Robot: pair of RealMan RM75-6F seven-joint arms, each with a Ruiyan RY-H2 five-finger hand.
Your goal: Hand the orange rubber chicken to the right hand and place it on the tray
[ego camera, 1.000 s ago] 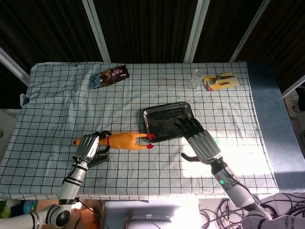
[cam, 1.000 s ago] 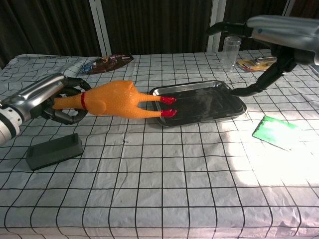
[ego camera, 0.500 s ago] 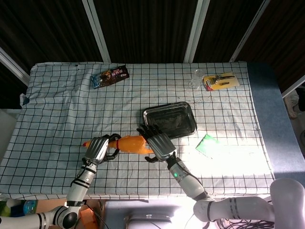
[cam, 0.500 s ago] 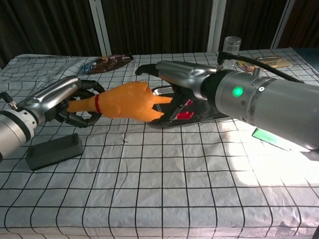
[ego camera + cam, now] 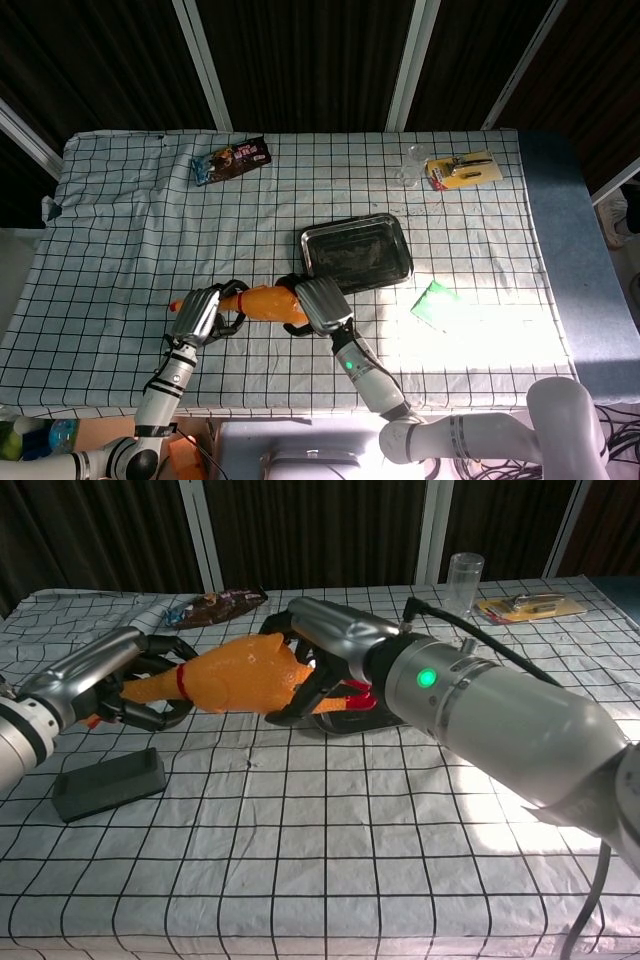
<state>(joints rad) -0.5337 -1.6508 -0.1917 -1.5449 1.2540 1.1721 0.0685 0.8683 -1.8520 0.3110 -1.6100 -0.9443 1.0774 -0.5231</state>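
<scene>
The orange rubber chicken [image 5: 262, 302] [image 5: 235, 675] hangs level above the checked cloth, just in front of the metal tray [image 5: 304, 243]. My left hand [image 5: 200, 315] [image 5: 125, 680] grips its neck end, by the red collar. My right hand [image 5: 320, 303] [image 5: 325, 645] lies over the tail end, fingers curled around the rear of the body, the red feet sticking out past them. Both hands hold the chicken at once. In the chest view my right hand and forearm hide most of the tray.
A black box [image 5: 108, 783] lies near the front left. A green packet [image 5: 438, 303] sits right of the tray. At the back are a snack packet [image 5: 231, 160], a clear cup [image 5: 412, 165] and a yellow card pack [image 5: 462, 168].
My right hand swung from over the tray to the chicken's tail end and closed around it. The left hand kept its hold on the neck and shifted slightly right.
</scene>
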